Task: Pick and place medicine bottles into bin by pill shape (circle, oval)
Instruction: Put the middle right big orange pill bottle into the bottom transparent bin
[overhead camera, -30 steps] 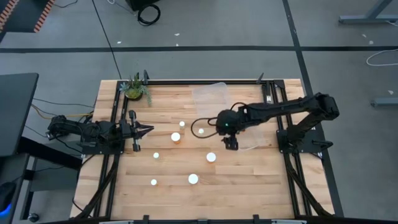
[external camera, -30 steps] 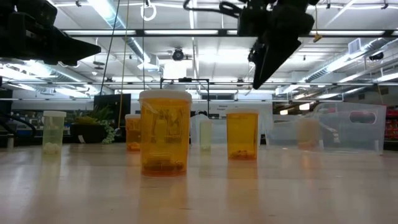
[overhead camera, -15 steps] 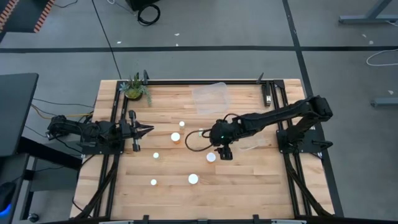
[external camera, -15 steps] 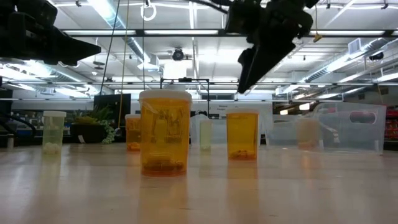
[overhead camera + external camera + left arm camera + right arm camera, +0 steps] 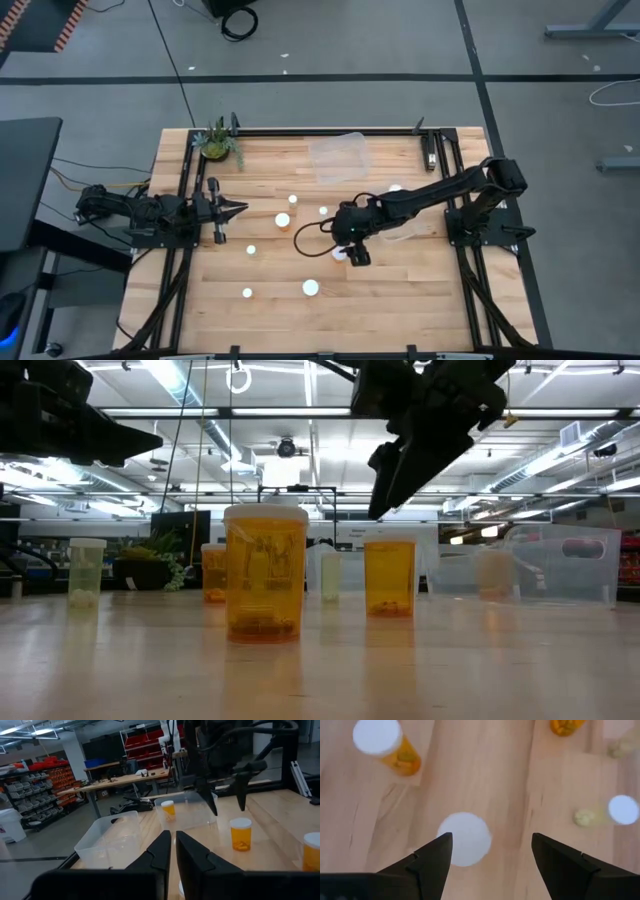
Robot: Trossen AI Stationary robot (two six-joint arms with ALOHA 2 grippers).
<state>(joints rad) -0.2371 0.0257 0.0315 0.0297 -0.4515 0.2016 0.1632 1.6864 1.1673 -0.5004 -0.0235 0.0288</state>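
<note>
My right gripper, fingers spread wide, hovers directly above a white-capped medicine bottle standing upright on the table (light, rigid, slick plastic, I judge); best pinched across its cap.

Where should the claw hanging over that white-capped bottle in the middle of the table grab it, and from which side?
Probably straight down from above. The bottle stands upright, its round white cap facing the open right gripper, which hangs almost over it, one finger on either side. Closing on the cap or the neck just below looks easiest, since neighbouring bottles stand well apart.
</note>
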